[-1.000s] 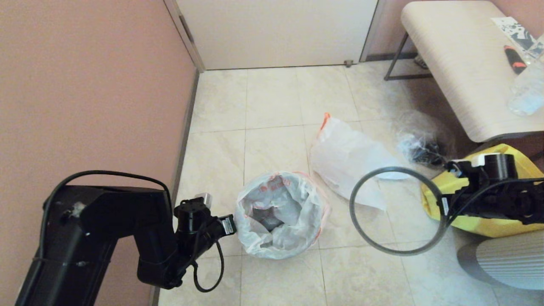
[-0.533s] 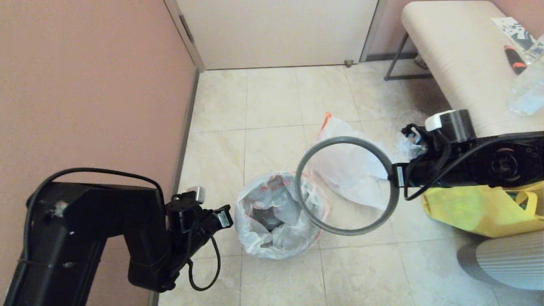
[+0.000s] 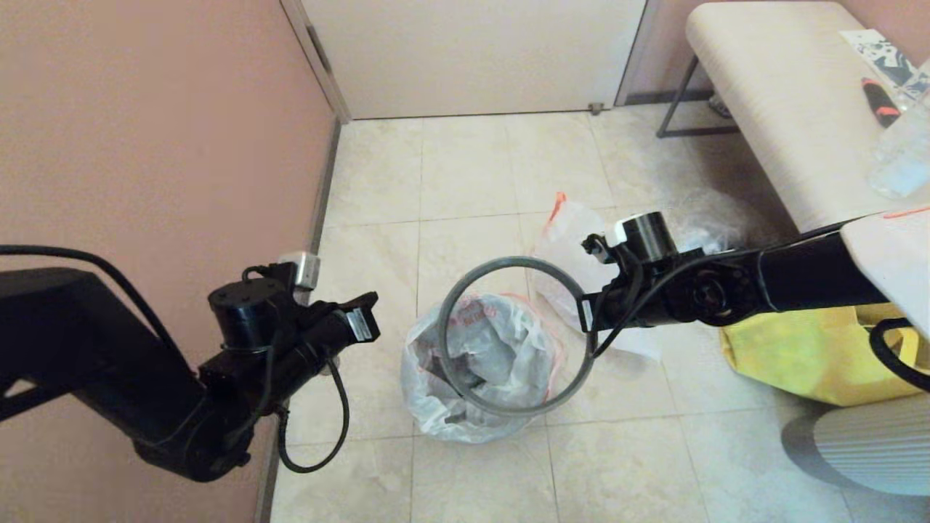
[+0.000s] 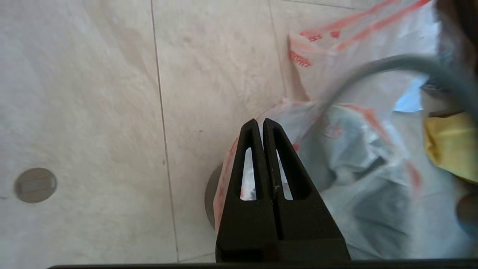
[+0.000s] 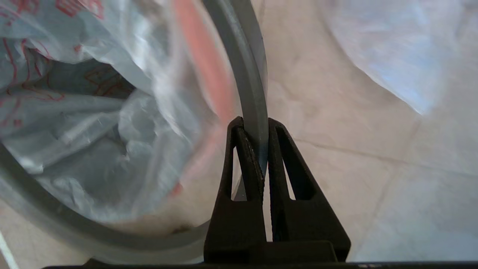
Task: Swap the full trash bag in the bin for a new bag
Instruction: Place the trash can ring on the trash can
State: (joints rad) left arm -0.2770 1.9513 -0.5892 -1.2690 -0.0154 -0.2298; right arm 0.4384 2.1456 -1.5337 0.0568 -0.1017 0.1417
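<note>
The bin [image 4: 210, 194] stands on the tiled floor, lined with the new bag [image 3: 508, 341], whose white film with orange-red print drapes over its edge; only a dark strip of the bin's wall shows. My right gripper [image 3: 587, 316] is shut on the grey ring rim [image 3: 508, 263] and holds it tilted just above the bin's mouth. In the right wrist view the ring [image 5: 239, 56] runs between the closed fingers. The full trash bag [image 3: 563, 225] lies on the floor behind, partly hidden by the right arm. My left gripper [image 3: 367, 312] is shut and empty, just left of the bin.
A yellow bag [image 3: 799, 356] and a grey ribbed object [image 3: 864, 450] sit at the right. A clear film bag [image 3: 716, 218] lies beside the pale bench [image 3: 777, 102], which carries a bottle [image 3: 901, 160]. The pink wall [image 3: 145, 145] is close on the left.
My right arm has carried the ring leftwards from above the yellow bag to over the bin. The left arm has risen and drawn back slightly from the bin.
</note>
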